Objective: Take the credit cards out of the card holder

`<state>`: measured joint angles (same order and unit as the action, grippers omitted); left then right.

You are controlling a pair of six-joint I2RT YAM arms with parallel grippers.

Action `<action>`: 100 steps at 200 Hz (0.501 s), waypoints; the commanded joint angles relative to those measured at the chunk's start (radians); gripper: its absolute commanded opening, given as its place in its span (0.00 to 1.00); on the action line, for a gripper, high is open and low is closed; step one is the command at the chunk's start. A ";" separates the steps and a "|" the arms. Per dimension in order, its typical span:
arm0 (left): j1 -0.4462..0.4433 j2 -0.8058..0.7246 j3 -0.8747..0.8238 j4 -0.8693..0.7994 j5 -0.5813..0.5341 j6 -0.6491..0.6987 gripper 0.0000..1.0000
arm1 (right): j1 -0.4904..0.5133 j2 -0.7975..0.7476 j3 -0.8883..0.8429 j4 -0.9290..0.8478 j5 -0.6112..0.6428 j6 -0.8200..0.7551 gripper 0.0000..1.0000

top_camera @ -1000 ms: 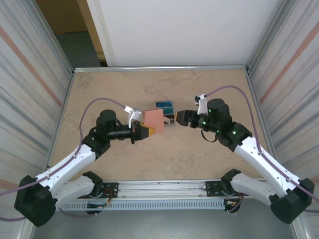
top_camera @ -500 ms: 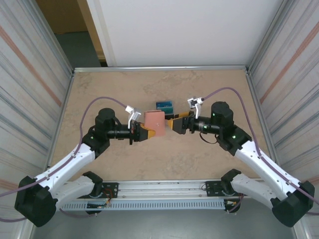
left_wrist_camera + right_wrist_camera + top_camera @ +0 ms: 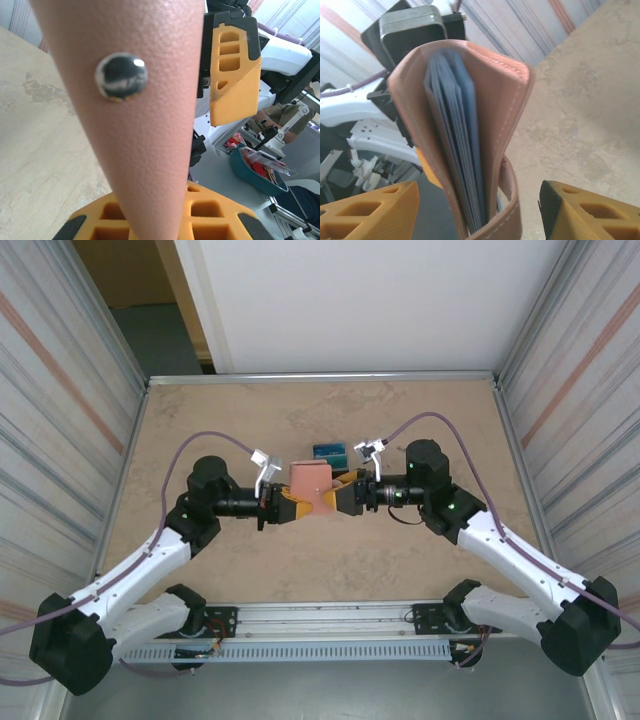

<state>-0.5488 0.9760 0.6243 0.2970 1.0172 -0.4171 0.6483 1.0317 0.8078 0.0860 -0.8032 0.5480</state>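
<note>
Left gripper: you had it (image 3: 296, 506) clamped shut on the wallet's left edge; in the left wrist view the pink leather rose straight out from between its orange fingers.
Wallet: your salmon-pink wallet (image 3: 310, 483) sat on edge between the two grippers, over the middle of the table (image 3: 230, 410), and the left gripper alone carried it.
Snap: a round dark metal snap (image 3: 121, 76) showed on the outer pink face that you saw from the left wrist.
Right gripper: you had it (image 3: 345, 497) facing the left one with its jaws apart. In the right wrist view one orange finger stood on each side of the wallet's lower edge, and a gap showed on both sides, so it gripped nothing.
Fold: the wallet gaped slightly toward your right wrist camera, and a pink strap looped across its bottom.
Cards: thin blue-grey cards (image 3: 454, 130) were packed upright inside the fold, tucked against its left wall; you could not count them.
Stand: a dark stand (image 3: 328, 452) with teal cards stood on the table just behind the wallet, apart from both grippers.
</note>
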 commanded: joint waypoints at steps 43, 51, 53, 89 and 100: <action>0.008 -0.052 0.008 0.084 0.049 0.001 0.00 | -0.020 -0.030 -0.001 0.056 -0.057 -0.005 0.58; 0.008 -0.052 0.006 0.081 0.046 0.002 0.00 | -0.025 -0.032 -0.001 0.059 -0.059 -0.001 0.58; 0.009 -0.053 0.005 0.081 0.047 0.002 0.00 | -0.025 -0.034 -0.001 0.059 -0.060 -0.001 0.58; 0.008 -0.053 0.006 0.079 0.048 0.005 0.00 | -0.056 -0.079 -0.021 0.055 -0.039 0.004 0.54; 0.009 -0.054 0.006 0.075 0.048 0.008 0.00 | -0.065 -0.088 -0.027 0.055 -0.032 0.009 0.53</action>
<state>-0.5488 0.9474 0.6243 0.3420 1.0397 -0.4229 0.6037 0.9890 0.7956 0.1116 -0.8368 0.5457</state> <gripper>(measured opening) 0.134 0.535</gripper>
